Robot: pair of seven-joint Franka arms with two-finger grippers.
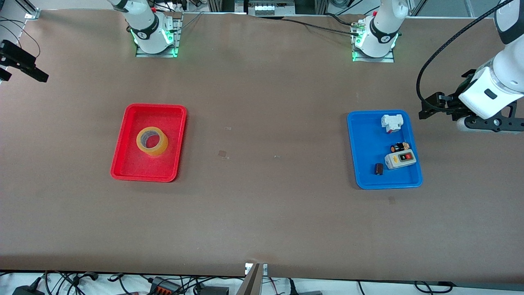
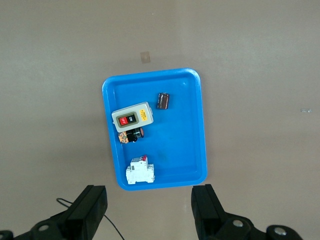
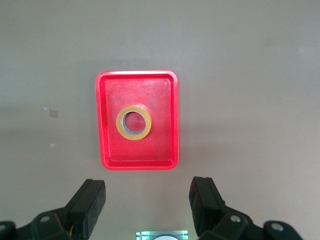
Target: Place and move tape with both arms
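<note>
Tape (image 1: 152,141) lies flat in the red tray (image 1: 123,164) toward the right arm's end of the table, hole upward, so fingers could come down on its rim from above. Whether it waits there to be carried off or has been set down there, this scene alone cannot settle. The blue tray (image 1: 368,180) toward the left arm's end holds a white breaker (image 1: 391,123), a grey switch box (image 1: 400,159) and two small dark parts. The left gripper (image 2: 150,210) hangs high beside the blue tray, over bare table, jaws spread wide and holding nothing. The right gripper (image 3: 147,205) hangs high above the table near its own base, looking down on the red tray, jaws likewise apart and unloaded.
</note>
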